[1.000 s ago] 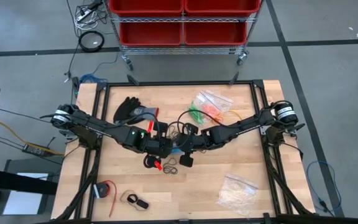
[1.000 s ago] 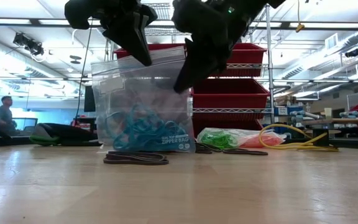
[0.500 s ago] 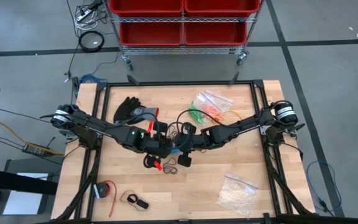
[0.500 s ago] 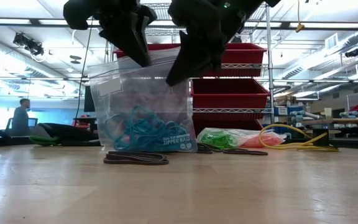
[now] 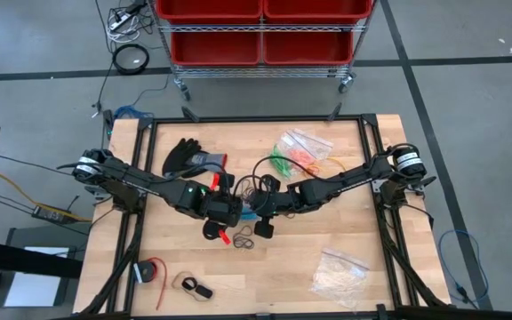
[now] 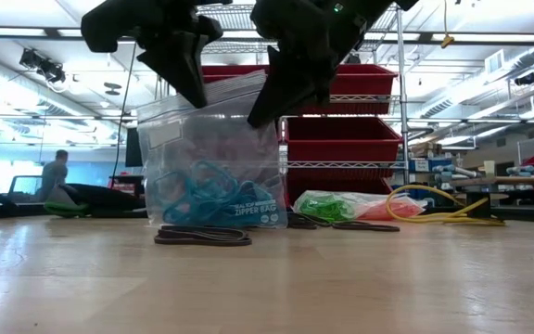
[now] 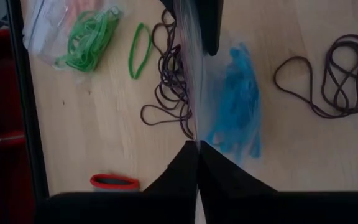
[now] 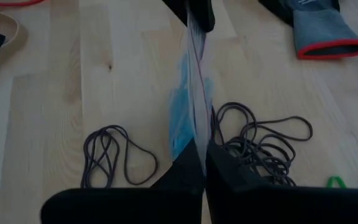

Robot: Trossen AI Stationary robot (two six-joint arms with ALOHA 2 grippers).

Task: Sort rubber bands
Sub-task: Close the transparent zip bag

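While both hands (image 6: 235, 88) pinch, bag (image 6: 213, 158) hangs.

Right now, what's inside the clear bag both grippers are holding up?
Blue rubber bands bunch at the bottom of the clear zipper bag, pinched by the left gripper and right gripper. The tangle hides whether other colours lie within.

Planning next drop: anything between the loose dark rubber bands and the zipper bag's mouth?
Yes. Left gripper and right gripper pinch the top of the clear plastic zipper bag flat, so its mouth looks closed. Dark rubber bands lie uncovered beside it.
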